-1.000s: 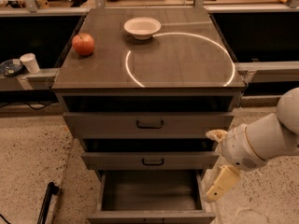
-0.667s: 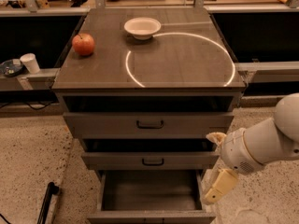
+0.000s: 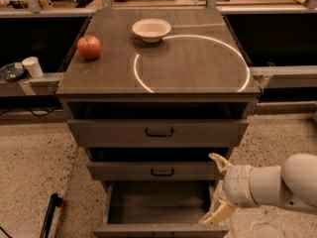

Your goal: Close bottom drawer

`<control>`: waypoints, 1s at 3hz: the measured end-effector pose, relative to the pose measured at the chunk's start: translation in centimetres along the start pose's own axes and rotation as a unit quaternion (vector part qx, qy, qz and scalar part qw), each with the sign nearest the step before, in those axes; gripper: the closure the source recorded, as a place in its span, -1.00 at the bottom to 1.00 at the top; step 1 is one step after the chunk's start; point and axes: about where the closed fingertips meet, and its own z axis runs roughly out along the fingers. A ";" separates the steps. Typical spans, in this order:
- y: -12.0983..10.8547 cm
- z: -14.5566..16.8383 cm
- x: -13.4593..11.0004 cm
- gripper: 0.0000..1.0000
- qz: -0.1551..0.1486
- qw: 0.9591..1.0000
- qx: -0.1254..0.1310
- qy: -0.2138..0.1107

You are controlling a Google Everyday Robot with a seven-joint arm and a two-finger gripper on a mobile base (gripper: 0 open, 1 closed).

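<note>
One cabinet stands with three drawers, each pulled out to some degree. The top drawer (image 3: 158, 132) and the middle drawer (image 3: 156, 171) are out only a little, each showing one dark bar handle, so two handles are in view. The bottom drawer (image 3: 158, 202) is out farthest, its plain grey tray bare to the camera and its front panel at the lower edge of the view. The one gripper (image 3: 219, 187) hangs at the right front corner of that bottom drawer on a pale arm that comes in from the right. Its two jaws stand spread, one up beside the right end of the middle drawer's front, the other down at the bottom drawer's right wall; whether either touches cannot be told. On the counter (image 3: 198, 68) lie one red apple (image 3: 89, 47) at the left and one white bowl (image 3: 151, 29) toward the back, well apart. One paper cup (image 3: 33, 66) sits on a ledge left of the cabinet.
</note>
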 end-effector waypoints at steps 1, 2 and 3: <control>-0.2 0.1 -0.1 -1.00 -0.037 0.999 0.004 -0.002; -0.3 1.1 0.3 -1.00 -0.031 0.999 -0.006 0.019; 0.4 5.4 1.6 -1.00 -0.059 0.997 -0.022 0.049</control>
